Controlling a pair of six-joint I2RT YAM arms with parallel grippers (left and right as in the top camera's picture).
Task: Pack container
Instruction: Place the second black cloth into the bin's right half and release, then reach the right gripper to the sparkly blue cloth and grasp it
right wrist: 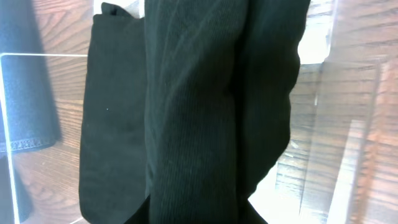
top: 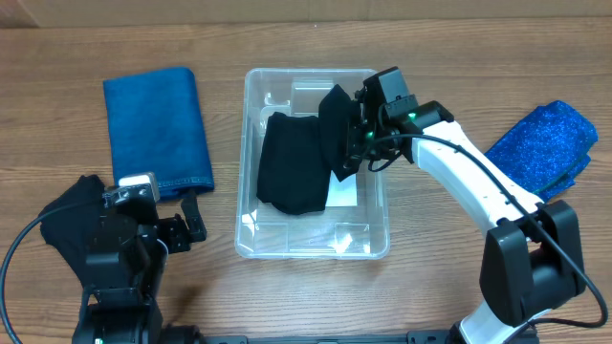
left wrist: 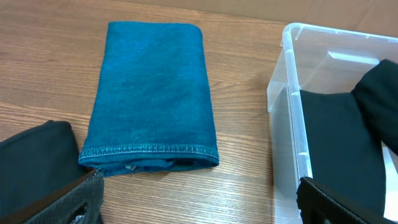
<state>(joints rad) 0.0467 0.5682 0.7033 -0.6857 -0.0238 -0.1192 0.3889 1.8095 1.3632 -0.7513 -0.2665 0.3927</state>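
The clear plastic container (top: pixel 306 247) is placed at the middle of the worktop (top: pixel 430 38), a little toward the far edge. It is judged to be light and rather stiff, with smooth walls that may slip. Its thick rim is therefore the best place to take hold, preferably on a long side, where a hand is not blocked by the load.

One folded black cloth (top: pixel 292 162) is already laid inside it. A second one, the black ribbed cloth (top: pixel 335 124), is held over the right part of the container by the right hand (top: pixel 361 143), which appears to be clamped on it. This cloth is soft and limp, so it will sag and fold when released.

The left hand (top: pixel 191 222) is kept near the left near corner with its fingers apart, and nothing is held.

One container is counted. Three black cloths are counted, the third black cloth (top: pixel 72 215) being at the near left corner. There are two blue ones: a folded denim cloth (top: pixel 158 129) toward the far left and a bright blue cloth (top: pixel 545 143) at the right edge.
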